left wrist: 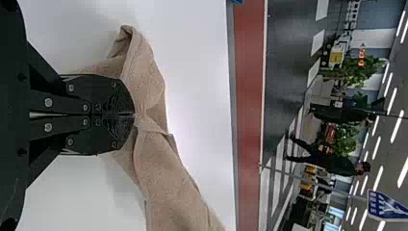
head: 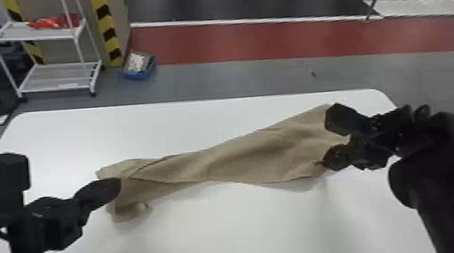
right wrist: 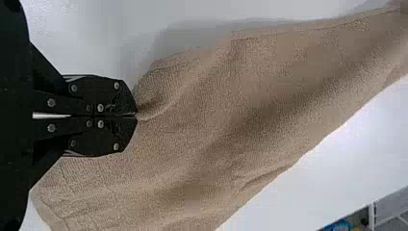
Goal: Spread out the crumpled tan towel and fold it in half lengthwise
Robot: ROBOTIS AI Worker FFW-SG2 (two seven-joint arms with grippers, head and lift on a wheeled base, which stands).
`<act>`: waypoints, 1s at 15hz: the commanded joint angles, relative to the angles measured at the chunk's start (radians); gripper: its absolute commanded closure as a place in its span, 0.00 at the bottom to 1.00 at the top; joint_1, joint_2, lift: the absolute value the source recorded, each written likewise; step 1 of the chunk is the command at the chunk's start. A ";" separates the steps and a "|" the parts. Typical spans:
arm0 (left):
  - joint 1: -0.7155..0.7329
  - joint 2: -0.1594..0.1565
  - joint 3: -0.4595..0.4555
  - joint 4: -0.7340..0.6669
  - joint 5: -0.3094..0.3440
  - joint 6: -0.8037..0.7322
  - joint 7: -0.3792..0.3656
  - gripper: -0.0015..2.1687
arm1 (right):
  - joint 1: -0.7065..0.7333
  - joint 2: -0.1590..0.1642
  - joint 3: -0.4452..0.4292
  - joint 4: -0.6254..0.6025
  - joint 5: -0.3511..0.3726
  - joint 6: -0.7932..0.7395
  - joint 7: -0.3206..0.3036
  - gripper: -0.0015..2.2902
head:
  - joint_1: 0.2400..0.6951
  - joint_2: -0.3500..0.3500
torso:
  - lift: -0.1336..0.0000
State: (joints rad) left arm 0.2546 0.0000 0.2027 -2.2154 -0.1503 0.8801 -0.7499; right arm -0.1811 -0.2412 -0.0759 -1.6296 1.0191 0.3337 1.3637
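In the head view my left gripper (head: 118,185) is at the left end of the tan towel (head: 248,157), and my right gripper (head: 324,163) is at its right end. The towel stretches between them as a creased, twisted band, wider toward the right. In the left wrist view my left gripper (left wrist: 134,115) is shut on gathered cloth of the towel (left wrist: 161,192), with a loose curled part beside it. My right gripper (right wrist: 137,115) pinches a fold near one edge of the towel (right wrist: 231,125) in the right wrist view, its fingertips together.
The white table (head: 207,230) lies under the towel and both arms. Beyond its far edge stand a white shelf rack (head: 56,77) at the left and a blue bin (head: 140,73) on the floor.
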 commanded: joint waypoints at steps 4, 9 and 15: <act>-0.002 -0.003 0.004 0.000 0.002 -0.010 -0.005 0.58 | 0.005 -0.027 -0.157 -0.191 -0.218 0.236 0.003 0.74 | 1.00 0.32 | 0.07; -0.005 -0.003 0.003 -0.006 0.003 -0.013 -0.011 0.58 | 0.055 -0.144 -0.182 -0.306 -0.353 0.436 0.003 0.74 | 1.00 0.25 | 0.07; 0.025 -0.003 -0.008 -0.020 0.003 -0.013 -0.012 0.58 | -0.113 0.039 0.013 0.042 -0.007 0.304 0.003 0.28 | 1.00 0.28 | 0.07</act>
State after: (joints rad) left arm 0.2712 0.0000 0.1962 -2.2301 -0.1473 0.8684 -0.7623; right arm -0.2759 -0.2363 -0.0841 -1.6292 0.9669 0.6323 1.3637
